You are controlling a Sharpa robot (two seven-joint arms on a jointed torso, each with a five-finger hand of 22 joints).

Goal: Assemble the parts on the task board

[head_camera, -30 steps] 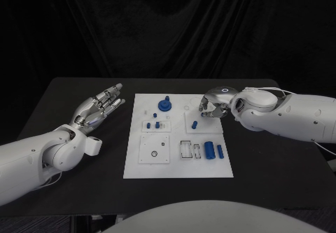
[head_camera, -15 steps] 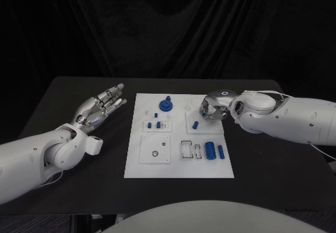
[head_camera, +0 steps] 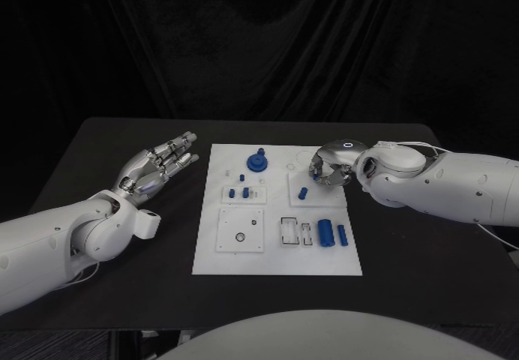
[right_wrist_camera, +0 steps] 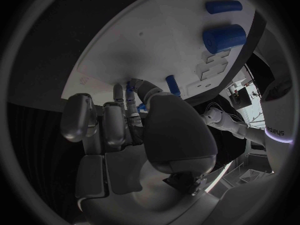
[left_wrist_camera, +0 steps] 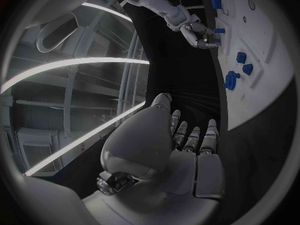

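Over the left side of the table [head_camera: 119,135] the left hand [head_camera: 157,166] hovers beside the task board [head_camera: 276,255], its fingers [head_camera: 178,142] stretched out and holding nothing. The parts look like small hard plastic: the knobbed one [head_camera: 256,161], short pegs [head_camera: 244,193], two cylinders [head_camera: 323,232]. Light and stiff, I'd guess, and smooth enough to slip, so best pinched across the sides. The right hand [head_camera: 328,169] curls at the board's far right corner; whether it grips a peg I can't tell

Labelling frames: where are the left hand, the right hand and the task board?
left hand [head_camera: 157,166], head view, palm.
right hand [head_camera: 328,166], head view, back of hand.
task board [head_camera: 276,259], head view, bare near edge.
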